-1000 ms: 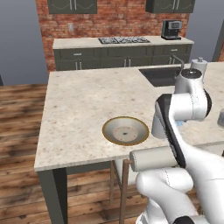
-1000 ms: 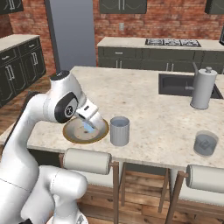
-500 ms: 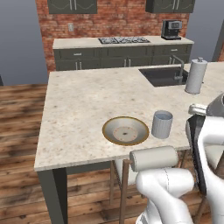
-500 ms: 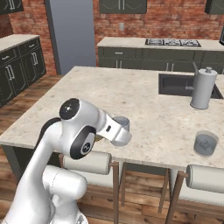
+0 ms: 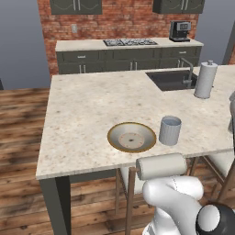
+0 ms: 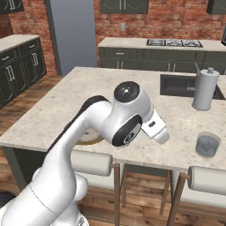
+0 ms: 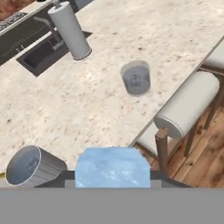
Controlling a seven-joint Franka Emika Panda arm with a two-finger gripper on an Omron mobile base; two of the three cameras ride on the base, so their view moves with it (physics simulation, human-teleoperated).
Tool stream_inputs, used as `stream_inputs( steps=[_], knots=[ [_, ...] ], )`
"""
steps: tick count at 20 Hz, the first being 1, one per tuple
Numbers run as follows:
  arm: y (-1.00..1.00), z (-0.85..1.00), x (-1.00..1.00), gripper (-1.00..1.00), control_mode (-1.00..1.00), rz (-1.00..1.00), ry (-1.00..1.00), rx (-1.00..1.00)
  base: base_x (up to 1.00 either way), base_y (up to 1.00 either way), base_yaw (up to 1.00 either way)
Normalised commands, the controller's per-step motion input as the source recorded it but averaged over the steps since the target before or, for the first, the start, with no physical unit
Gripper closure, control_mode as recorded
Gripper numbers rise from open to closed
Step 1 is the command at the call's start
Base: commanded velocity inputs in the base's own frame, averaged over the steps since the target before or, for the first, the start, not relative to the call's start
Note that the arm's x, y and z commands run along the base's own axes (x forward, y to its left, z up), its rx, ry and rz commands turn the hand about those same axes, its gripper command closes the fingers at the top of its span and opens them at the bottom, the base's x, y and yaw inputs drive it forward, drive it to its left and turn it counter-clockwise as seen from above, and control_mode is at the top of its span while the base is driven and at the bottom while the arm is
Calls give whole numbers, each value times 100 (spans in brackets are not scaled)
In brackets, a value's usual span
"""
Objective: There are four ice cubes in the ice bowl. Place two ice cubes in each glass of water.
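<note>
over the near edge of the counter (image 7: 87, 100), between the two tumblers, the gripper (image 7: 112, 174) grasps an ice cube (image 7: 112, 167).

Two glasses (image 7: 136, 78) (image 7: 31, 166) are seen on the surface (image 7: 87, 105), and one bowl (image 5: 131, 137). Two ice cubes (image 7: 112, 167) and one white cylinder (image 7: 70, 30) are counted.

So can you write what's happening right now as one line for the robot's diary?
pincer: shut on translucent light-blue ice cube | far grey ribbed tumbler: holds ice | golden-rimmed shallow bowl: on counter
</note>
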Motion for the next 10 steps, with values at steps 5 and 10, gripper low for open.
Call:
stream_inputs(
  steps=[5,10],
  knots=[
    [-77,-15,5,100,-100,8,-1,0,0,0,0],
    [-18,-45,40,100,-100,15,3,-21,0,0,0]
  ],
)
